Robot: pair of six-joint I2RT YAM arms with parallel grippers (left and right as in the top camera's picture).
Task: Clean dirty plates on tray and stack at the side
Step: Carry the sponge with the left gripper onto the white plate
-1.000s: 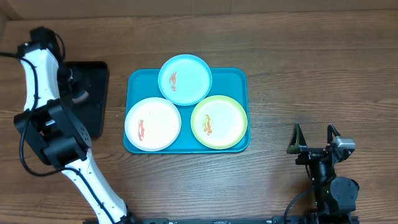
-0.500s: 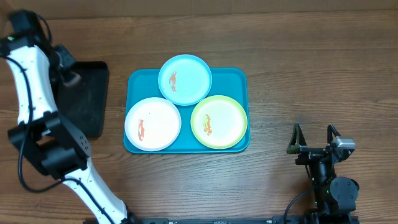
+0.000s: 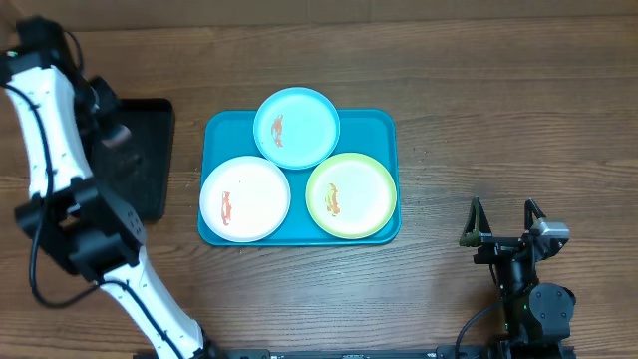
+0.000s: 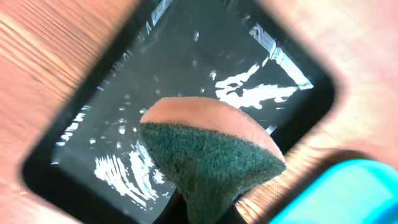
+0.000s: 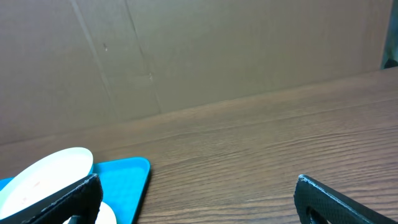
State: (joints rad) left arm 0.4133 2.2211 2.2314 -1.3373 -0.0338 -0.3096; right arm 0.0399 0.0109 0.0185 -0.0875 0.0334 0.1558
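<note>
Visibly orange-smeared plates [image 3: 245, 198] — left hand [image 3: 116, 132] grips sponge [image 4: 211, 158], right hand [image 3: 501, 209] open

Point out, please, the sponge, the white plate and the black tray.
sponge [image 4: 211, 168], left wrist view, its green scouring face.
white plate [image 3: 249, 194], overhead view, bare middle of its dish.
black tray [image 3: 155, 160], overhead view, its floor near the right rim.

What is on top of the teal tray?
A light blue plate, a white plate and a yellow-green plate, each smeared orange-red. The tray floor beneath them is hidden.
</note>
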